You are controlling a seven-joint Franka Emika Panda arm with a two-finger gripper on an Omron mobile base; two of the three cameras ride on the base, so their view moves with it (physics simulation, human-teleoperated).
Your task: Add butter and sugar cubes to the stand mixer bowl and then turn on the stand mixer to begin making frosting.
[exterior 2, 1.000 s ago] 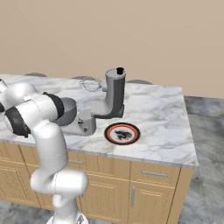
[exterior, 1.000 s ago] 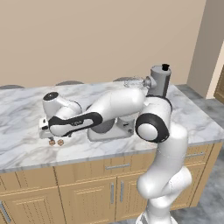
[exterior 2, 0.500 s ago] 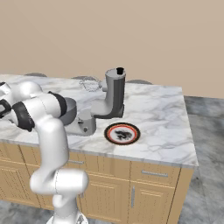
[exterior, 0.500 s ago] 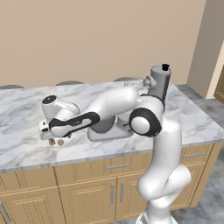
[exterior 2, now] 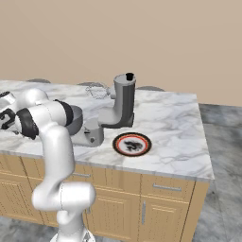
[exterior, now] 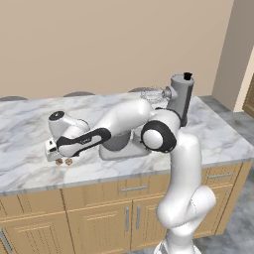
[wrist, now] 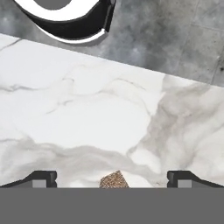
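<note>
The pincer (wrist: 112, 179) hangs low over the marble surface (wrist: 87, 109) with its two tips spread as wide as they go, and one of the sugar cubes (wrist: 113, 180) lies between them, nearer the middle than either tip, pinched by nothing yet. In the left base view the hand sits at the left end of the surface, with both sugar cubes (exterior: 64, 161) just beside it near the front edge. I cannot make out the butter with any certainty. The stand mixer bowl (exterior: 118, 141) is well apart to the right, on the base of the stand mixer (exterior: 179, 96), partly hidden behind the arm.

The main risk I see: the cube is tiny against that wide spread, so an off-centre close could flick it sideways, perhaps over the near edge. The neighbouring cube could also get knocked, or caught askew and dropped on the way to the bowl
</note>
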